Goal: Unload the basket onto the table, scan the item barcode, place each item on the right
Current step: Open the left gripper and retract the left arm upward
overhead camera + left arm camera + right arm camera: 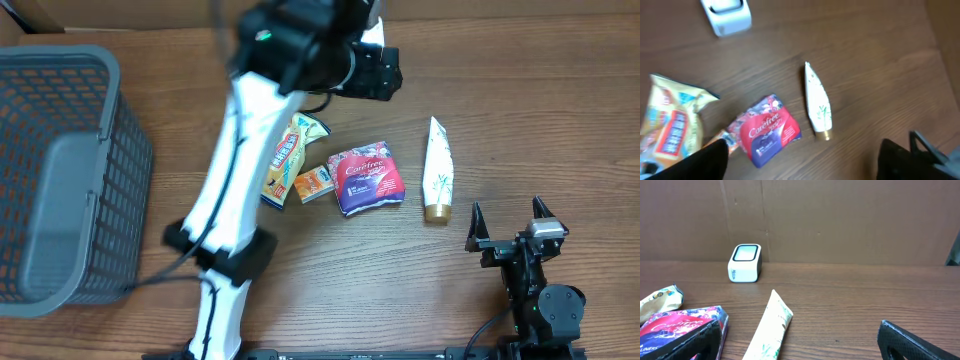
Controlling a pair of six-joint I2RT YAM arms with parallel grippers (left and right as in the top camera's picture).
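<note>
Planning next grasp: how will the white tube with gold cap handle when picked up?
The white tube lies flat, tapering to a crimped end: probably soft, dents under pinch. Its round gold cap may let it roll if pushed.

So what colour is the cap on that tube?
Gold. The cap sits on the end of a white tube with green leaves printed on it. The left wrist view shows it best.

white left arm (pixel 228 165), black joints, black fingers (pixel 707 162).
</note>
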